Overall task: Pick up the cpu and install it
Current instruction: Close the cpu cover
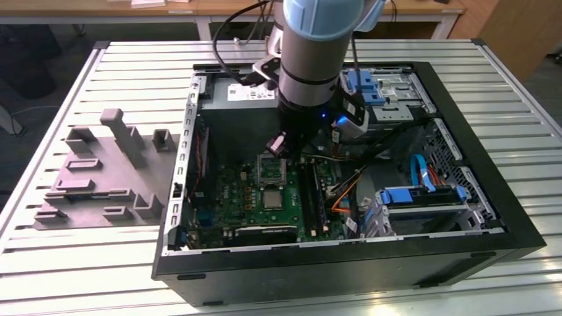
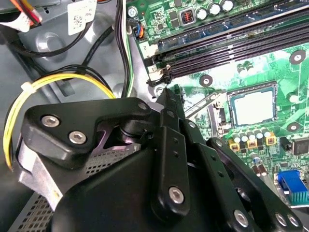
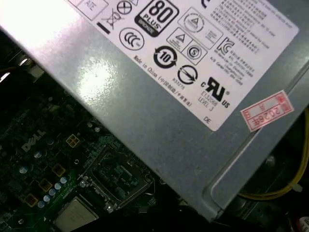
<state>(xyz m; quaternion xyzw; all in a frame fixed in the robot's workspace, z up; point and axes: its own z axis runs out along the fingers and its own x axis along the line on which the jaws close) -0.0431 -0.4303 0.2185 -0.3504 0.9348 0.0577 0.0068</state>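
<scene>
With the cpu (image 2: 254, 107) already seated in the motherboard (image 1: 263, 204) socket, the gripper (image 1: 279, 146), fingers shut, should hold clear above it without side drag.

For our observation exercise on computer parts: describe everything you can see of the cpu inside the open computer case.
The cpu is a small, flat, square chip with a dull silvery metal lid and a paler rim. It lies level on the green board within a dark square surround, beside the open metal frame. Nothing holds it; the gripper hangs above the board, apart from it.
</scene>
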